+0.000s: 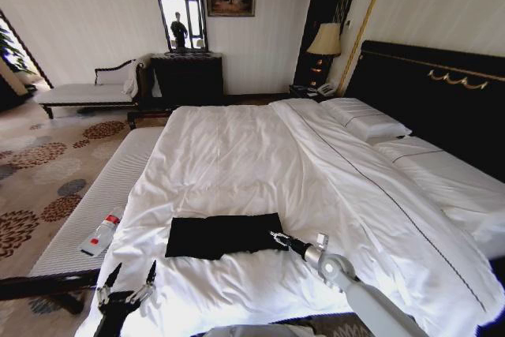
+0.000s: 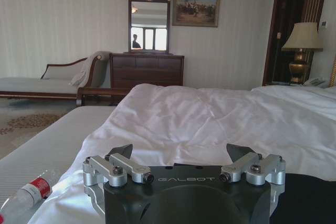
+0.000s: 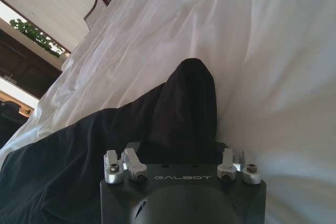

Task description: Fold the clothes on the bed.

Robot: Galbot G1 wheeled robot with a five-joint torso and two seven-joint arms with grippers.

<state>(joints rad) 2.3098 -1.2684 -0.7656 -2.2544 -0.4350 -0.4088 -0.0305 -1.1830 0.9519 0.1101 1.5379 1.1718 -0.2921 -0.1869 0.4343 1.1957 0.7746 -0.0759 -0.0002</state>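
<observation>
The black T-shirt (image 1: 225,235) lies on the white duvet near the foot of the bed (image 1: 237,155), folded into a long flat strip running along the bed's length. The right gripper (image 1: 278,237) sits at the end of the T-shirt that points toward the headboard side, low on the duvet. In the right wrist view a raised hump of the T-shirt (image 3: 186,103) runs straight into the right gripper (image 3: 178,156), which is closing on the cloth. The left gripper (image 1: 126,280) hangs off the foot edge of the bed, apart from the T-shirt, its fingers spread wide with nothing between them; the left wrist view shows the same wide stance of the left gripper (image 2: 184,156) above the duvet edge. On the pale striped bench (image 1: 110,187) beside the bed lies a plastic bottle (image 1: 101,234) with a red label, on its side.
</observation>
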